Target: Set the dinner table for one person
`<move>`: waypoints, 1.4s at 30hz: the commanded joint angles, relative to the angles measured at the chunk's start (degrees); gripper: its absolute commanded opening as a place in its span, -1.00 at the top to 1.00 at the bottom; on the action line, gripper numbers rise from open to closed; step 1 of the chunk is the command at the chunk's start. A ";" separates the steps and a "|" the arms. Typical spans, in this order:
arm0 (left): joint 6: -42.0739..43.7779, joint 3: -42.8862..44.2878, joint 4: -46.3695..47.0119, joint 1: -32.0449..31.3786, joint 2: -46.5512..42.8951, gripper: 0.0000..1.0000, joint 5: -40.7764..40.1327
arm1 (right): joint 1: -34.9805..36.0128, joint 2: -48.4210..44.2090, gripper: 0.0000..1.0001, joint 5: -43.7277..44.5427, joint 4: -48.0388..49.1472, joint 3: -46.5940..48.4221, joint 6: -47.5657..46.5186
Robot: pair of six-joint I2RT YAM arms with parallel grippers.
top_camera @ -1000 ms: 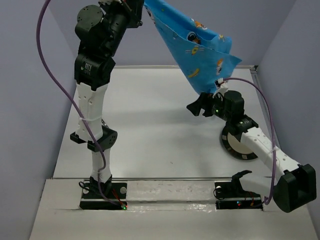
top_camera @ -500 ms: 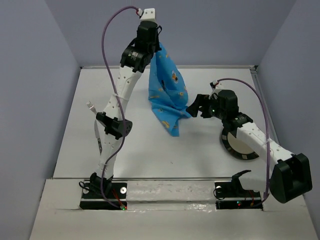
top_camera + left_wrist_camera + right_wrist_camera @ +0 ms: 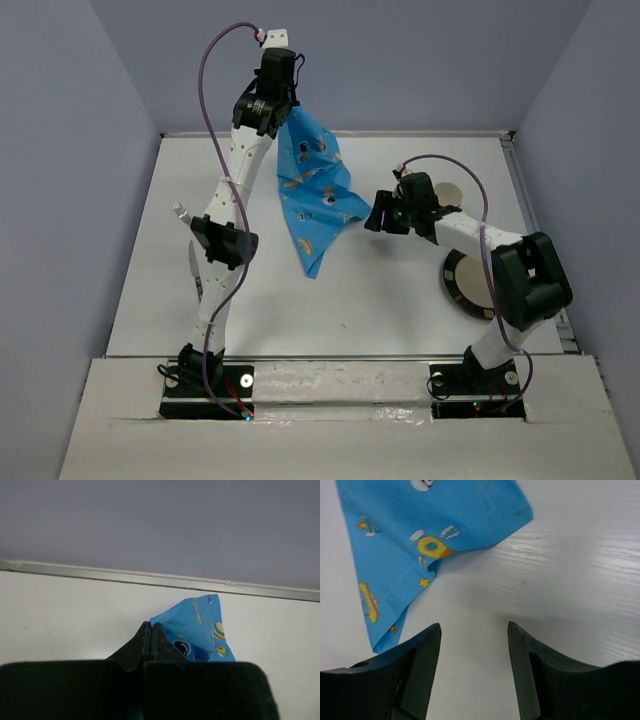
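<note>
While the left gripper [image 3: 283, 113] hangs high over the far side of the table [image 3: 350, 310], the overhead view shows it clamped on the top corner of a soft blue cloth [image 3: 312, 195] printed with small cartoons. The cloth droops in folds to a point over the flat white tabletop; whether that point touches cannot be told. The right gripper [image 3: 372, 217] sits low over the table just right of the cloth, fingers spread, holding nothing. A round plate [image 3: 462, 283] with a dark rim lies at the table's right, partly under the right arm, and pale lilac walls [image 3: 60, 150] close in three sides. From the left wrist, black fingers [image 3: 145, 640] press together on the cloth [image 3: 200, 630], with white table [image 3: 60, 615] and its thin metal rail [image 3: 125, 575] beyond. From the right wrist, two black fingers [image 3: 422, 660] stand apart over faintly grained table [image 3: 570, 580], the cloth [image 3: 420, 525] just beyond them, untouched.
</note>
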 commanded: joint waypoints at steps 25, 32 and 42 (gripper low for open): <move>0.59 0.67 4.21 0.64 -0.37 1.00 4.65 | 5.42 31.93 0.37 23.19 -13.53 30.01 -10.67; 1.03 0.67 4.47 0.64 -0.89 1.00 4.12 | 5.42 30.18 1.00 27.06 -13.26 29.83 -9.88; -0.28 0.67 7.28 4.49 -3.61 1.00 4.82 | 4.11 16.73 1.00 36.28 -11.33 35.35 -16.46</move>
